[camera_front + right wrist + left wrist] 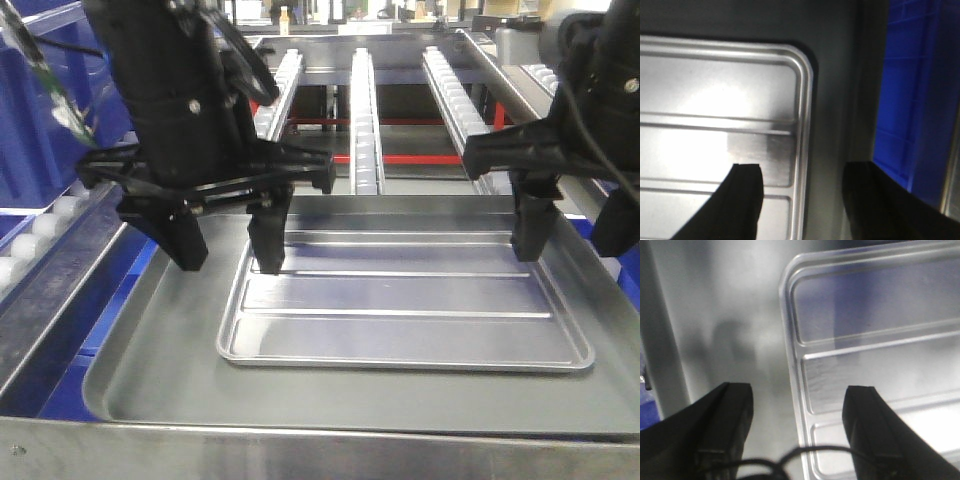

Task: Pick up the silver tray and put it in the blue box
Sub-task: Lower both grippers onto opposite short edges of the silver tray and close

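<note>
Both claws are released. On the silver tray (400, 300), the left claw (229, 262) straddles the 9 o'clock rim, the right claw (572, 248) the 3 o'clock rim.

Surface: a big dull grey tray (150, 390) in front of me, with a smooth floor and a low raised rim.
On it: one silver tray (400, 320), lying flat and shiny, with two long ribs along its floor.
Placing: I see a wide bare strip of grey floor on its left and a narrower one at the front.
Below: a steel bench edge (300, 455) runs across the front, nearest me.
</note>
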